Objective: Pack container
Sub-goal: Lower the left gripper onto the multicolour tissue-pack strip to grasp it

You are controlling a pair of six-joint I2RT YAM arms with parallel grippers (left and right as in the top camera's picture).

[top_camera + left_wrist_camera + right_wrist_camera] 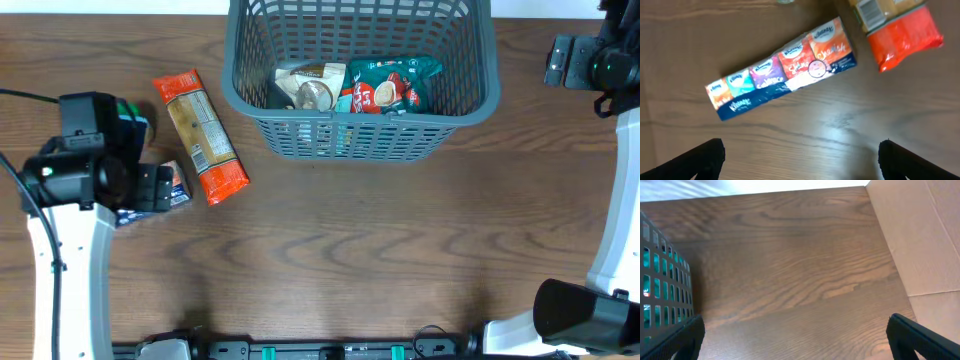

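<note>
Your left gripper [800, 162] gapes empty above the long multicoloured tissue pack [782, 70], your right gripper [797, 342] likewise wide open, empty, beside the grey-blue lattice plastic basket [665, 290].

Over on the left, the left arm [68, 255] comes up from the near edge, a white link rising to a black wrist, well left of the container [350, 135] and nearer than its front wall. The left pincer [800, 165] is spread wide, its dark fingertips [707, 155] far apart, gripping nothing. On the other side, the right arm [612, 240] climbs to a wrist close beside the container's right wall. The right pincer [797, 342] gapes wide too, empty.
</note>
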